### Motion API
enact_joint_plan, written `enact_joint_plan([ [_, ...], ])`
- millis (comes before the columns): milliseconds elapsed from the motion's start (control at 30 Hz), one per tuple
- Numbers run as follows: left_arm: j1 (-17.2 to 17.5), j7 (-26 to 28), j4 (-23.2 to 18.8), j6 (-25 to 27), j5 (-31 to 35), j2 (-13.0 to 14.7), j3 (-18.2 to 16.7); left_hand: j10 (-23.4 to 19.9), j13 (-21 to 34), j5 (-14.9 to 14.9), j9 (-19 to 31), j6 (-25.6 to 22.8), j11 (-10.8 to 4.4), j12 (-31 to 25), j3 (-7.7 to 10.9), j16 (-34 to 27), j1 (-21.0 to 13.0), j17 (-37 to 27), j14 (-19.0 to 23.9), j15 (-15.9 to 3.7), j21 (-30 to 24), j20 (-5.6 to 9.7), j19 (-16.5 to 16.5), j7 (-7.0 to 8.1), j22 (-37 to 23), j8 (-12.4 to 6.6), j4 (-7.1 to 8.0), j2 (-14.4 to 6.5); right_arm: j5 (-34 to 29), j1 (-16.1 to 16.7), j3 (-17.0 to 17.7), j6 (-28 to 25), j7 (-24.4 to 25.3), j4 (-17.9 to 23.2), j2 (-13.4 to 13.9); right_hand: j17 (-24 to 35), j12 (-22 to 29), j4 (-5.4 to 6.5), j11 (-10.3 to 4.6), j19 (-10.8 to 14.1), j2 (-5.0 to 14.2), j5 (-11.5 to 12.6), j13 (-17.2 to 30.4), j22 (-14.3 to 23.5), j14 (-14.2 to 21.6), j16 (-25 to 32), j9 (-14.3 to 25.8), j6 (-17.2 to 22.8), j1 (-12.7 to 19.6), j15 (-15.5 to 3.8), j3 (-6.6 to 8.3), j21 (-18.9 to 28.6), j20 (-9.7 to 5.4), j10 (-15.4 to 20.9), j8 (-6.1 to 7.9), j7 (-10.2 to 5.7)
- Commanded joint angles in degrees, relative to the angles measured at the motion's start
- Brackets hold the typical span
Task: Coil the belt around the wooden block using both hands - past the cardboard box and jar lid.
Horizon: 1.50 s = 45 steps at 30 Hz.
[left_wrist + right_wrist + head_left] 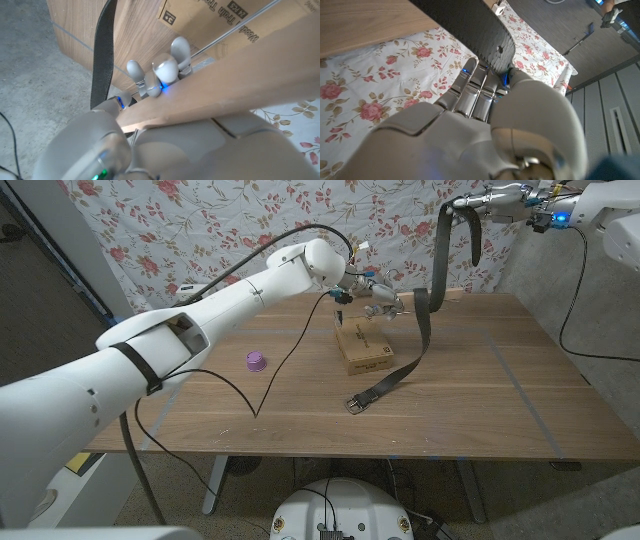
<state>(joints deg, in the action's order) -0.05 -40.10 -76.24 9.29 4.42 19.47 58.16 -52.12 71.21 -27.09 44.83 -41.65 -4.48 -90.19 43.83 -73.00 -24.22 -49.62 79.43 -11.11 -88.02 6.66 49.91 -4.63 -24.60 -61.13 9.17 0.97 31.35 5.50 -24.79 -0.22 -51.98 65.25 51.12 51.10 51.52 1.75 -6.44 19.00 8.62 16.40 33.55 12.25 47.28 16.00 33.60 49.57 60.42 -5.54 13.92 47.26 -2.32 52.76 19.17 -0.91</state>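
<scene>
Our right hand (478, 202) is raised high above the table (480, 380) with its fingers (475, 92) closed on one end of the dark belt (423, 330) — from there the belt hangs down past the fingers of our left hand (378, 295) and ends with its buckle lying on the table. Our left hand sits over the cardboard box (364, 348), fingers on a wooden piece — whether it grips, we cannot tell. A purple jar lid (255, 361) lies well apart from both hands.
</scene>
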Motion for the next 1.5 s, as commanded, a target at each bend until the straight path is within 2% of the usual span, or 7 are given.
enact_joint_plan([
  [33, 3.30, 1.57, -1.09, -5.08, -5.65, 1.51, -4.45, 0.13, 0.14, -0.52, 0.04, 0.10, 0.03, -0.17, 0.65, -0.41, 0.04, -0.12, 0.55, 0.01, 0.01, 1.61, -0.48, -0.32, -0.18, -0.12, -0.06, 0.27, -7.43, -11.21, -7.23, -3.96, -2.59, -18.57, -5.53, 0.13, 0.34, 0.41, -0.65, -0.44, 1.31, 0.03, 0.45, -0.01, -0.52, -0.36, 0.34, 4.98, 1.37, -7.32, 0.14, 0.42, -4.30, -1.45, 0.10, -3.54],
  [400, 7.13, 2.15, -2.68, -10.12, -13.80, 3.22, -10.11, -0.07, 0.13, -0.92, 0.01, 0.07, 0.01, -0.19, 0.88, -0.42, 0.09, -0.01, 0.40, -0.03, -0.02, 1.61, -0.36, -0.36, -0.15, -0.33, -0.03, 0.38, -5.42, -8.15, -5.03, -0.81, 1.30, -31.57, -7.16, 0.41, 0.41, 0.73, -0.80, -0.80, 1.34, 0.03, 0.50, -0.10, -0.64, -0.57, 0.56, 4.97, 1.28, -7.41, 0.14, 0.76, -4.34, -1.63, -0.11, -3.48],
  [533, 7.96, 1.98, -2.02, -12.06, -16.47, 3.03, -11.49, -0.14, 0.13, -0.97, 0.14, 0.06, 0.06, -0.20, 0.90, -0.55, 0.13, -0.11, 0.49, -0.09, -0.01, 1.64, -0.23, -0.50, -0.05, -0.48, -0.01, 0.39, -4.76, -8.36, -4.98, 3.72, 2.07, -41.70, -11.05, 0.47, 0.39, 0.84, -0.74, -0.92, 1.34, 0.05, 0.38, -0.13, -0.67, -0.67, 0.59, 4.99, 1.26, -7.40, 0.15, 0.87, -4.33, -1.57, -0.20, -3.44],
  [600, 8.13, 2.11, -1.76, -12.58, -17.22, 2.83, -11.84, -0.20, 0.13, -0.98, 0.18, -0.03, 0.08, -0.22, 0.89, -0.60, 0.16, -0.14, 0.52, -0.08, 0.10, 1.74, -0.03, -0.35, 0.20, -0.55, 0.00, 0.40, -4.53, -7.76, -5.15, 4.08, 4.28, -44.52, -12.63, 0.53, 0.42, 0.85, -0.60, -0.98, 1.29, 0.05, 0.35, -0.14, -0.61, -0.66, 0.65, 4.97, 1.27, -7.41, 0.13, 0.91, -4.34, -1.51, -0.22, -3.50],
  [933, 10.07, 3.73, -0.92, -14.70, -21.61, 1.82, -14.15, -0.23, 0.12, -1.00, 0.30, 0.01, -0.05, -0.17, 0.93, -0.74, 0.26, -0.07, 0.54, -0.07, -0.11, 1.72, -0.20, -0.30, -0.18, -0.74, 0.02, 0.26, -0.35, 0.38, -4.05, 1.81, 16.00, -46.12, -17.71, 0.76, 0.50, 0.92, -0.50, -1.19, 1.20, 0.08, 0.36, -0.21, -0.56, -0.73, 0.73, 5.05, 1.37, -7.41, 0.13, 1.17, -4.19, -1.49, -0.37, -3.32],
  [1167, 11.23, 7.06, -1.74, -14.92, -21.87, 2.10, -15.17, -0.38, 0.13, -0.99, -0.16, -0.08, -0.09, -0.19, 0.92, -1.04, 0.34, -0.41, 0.58, -0.20, -0.13, 1.67, -0.18, -0.49, -0.18, -0.56, 0.02, 0.24, 2.33, 5.48, -1.85, 3.93, 13.83, -45.87, -19.02, 0.96, 0.56, 1.00, -0.39, -1.32, 1.19, 0.09, 0.40, -0.25, -0.46, -0.73, 0.76, 5.16, 1.39, -7.36, 0.10, 1.36, -4.14, -1.56, -0.46, -3.17],
  [1500, 11.31, 10.47, -1.28, -16.38, -19.97, 1.93, -15.09, -0.34, 0.14, -1.02, 0.08, 0.05, -0.08, -0.19, 0.91, -0.95, 0.52, -0.10, 0.53, -0.05, -0.17, 1.69, -0.27, -0.34, -0.38, -0.78, 0.05, 0.28, 6.06, 11.73, 3.15, 9.57, 6.26, -45.63, -19.13, 1.20, 0.76, 1.08, -0.29, -1.47, 1.19, 0.12, 0.58, -0.30, -0.47, -0.82, 0.88, 5.23, 1.51, -7.35, 0.13, 1.66, -4.14, -1.53, -0.60, -3.18],
])
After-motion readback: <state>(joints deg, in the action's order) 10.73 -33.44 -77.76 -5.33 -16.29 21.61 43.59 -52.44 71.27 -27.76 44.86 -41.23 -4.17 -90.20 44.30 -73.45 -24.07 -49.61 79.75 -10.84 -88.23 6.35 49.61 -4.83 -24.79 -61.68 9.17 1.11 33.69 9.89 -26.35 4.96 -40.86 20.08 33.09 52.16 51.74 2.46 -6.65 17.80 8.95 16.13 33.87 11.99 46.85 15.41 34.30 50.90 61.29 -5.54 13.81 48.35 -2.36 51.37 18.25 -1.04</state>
